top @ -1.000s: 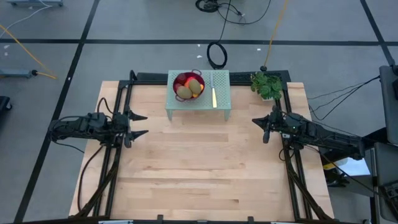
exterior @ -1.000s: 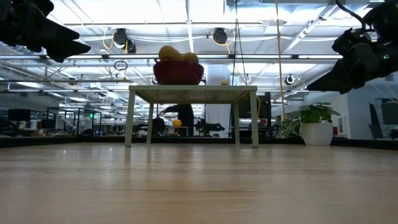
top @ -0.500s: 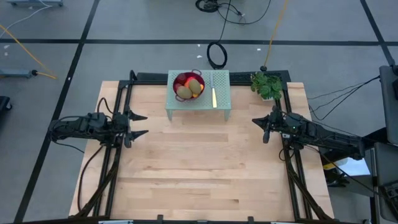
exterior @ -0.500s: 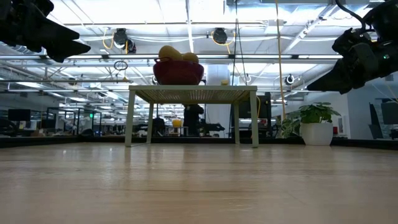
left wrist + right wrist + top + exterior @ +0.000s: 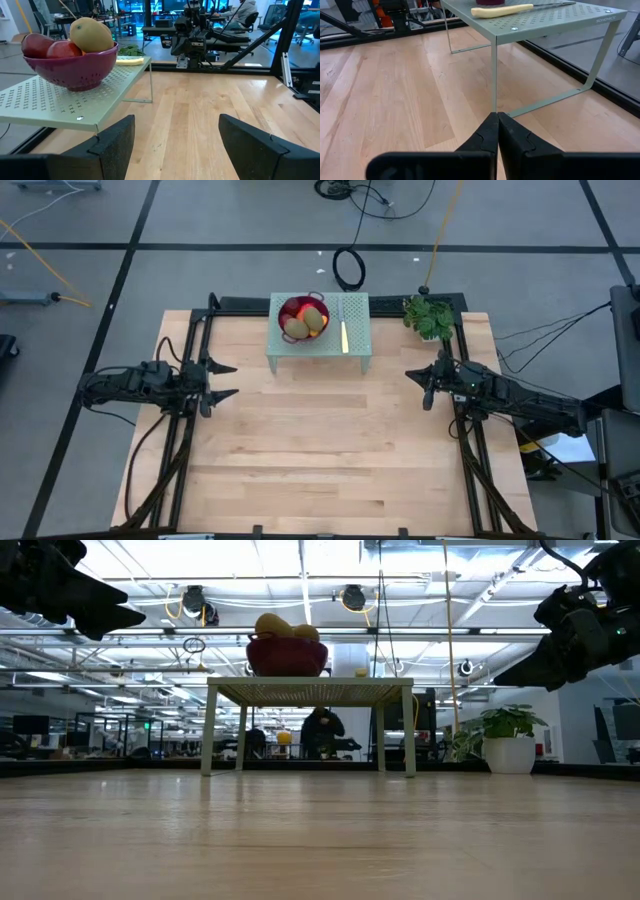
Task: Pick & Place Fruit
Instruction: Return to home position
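Note:
The fruit lies heaped in a purple-red bowl that stands on a pale green perforated stand at the table's far middle: brown-green ovals and dark red pieces show. My left gripper hovers open over the table's left edge, level, pointing right. My right gripper hovers shut over the right edge, pointing left. Both are well clear of the bowl.
A yellow-handled knife lies on the stand beside the bowl. A small potted plant stands at the table's far right corner. The wooden table stretches bare between the arms and toward the near edge. A person is in the room beyond.
Both arms have kept still. Only the person in the room behind the table has moved.

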`<state>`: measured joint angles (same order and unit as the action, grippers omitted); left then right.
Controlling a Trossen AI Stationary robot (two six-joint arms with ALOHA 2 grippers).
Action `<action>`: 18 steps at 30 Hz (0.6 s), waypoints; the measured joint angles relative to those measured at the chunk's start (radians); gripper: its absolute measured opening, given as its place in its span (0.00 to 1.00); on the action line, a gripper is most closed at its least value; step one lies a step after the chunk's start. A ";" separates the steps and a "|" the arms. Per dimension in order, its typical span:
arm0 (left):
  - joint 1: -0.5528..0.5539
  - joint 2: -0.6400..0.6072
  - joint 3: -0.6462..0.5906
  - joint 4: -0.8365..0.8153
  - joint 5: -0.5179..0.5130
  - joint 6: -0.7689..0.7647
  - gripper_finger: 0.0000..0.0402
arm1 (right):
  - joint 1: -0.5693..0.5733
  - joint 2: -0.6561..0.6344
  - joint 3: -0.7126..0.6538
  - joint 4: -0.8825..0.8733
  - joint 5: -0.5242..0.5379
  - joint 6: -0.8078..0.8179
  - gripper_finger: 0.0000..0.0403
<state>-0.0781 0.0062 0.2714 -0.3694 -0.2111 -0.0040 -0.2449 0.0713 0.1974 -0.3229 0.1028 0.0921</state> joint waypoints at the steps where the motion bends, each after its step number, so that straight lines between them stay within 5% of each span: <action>1: 0.000 0.000 0.000 0.000 0.000 0.000 0.70 | 0.000 0.000 0.000 0.000 0.000 0.000 0.00; 18: 0.000 0.000 0.000 0.000 0.000 0.000 0.70 | 0.000 0.000 0.001 0.000 0.000 0.000 0.01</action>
<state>-0.0780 0.0063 0.2714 -0.3693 -0.2111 -0.0036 -0.2451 0.0715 0.1982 -0.3233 0.1028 0.0921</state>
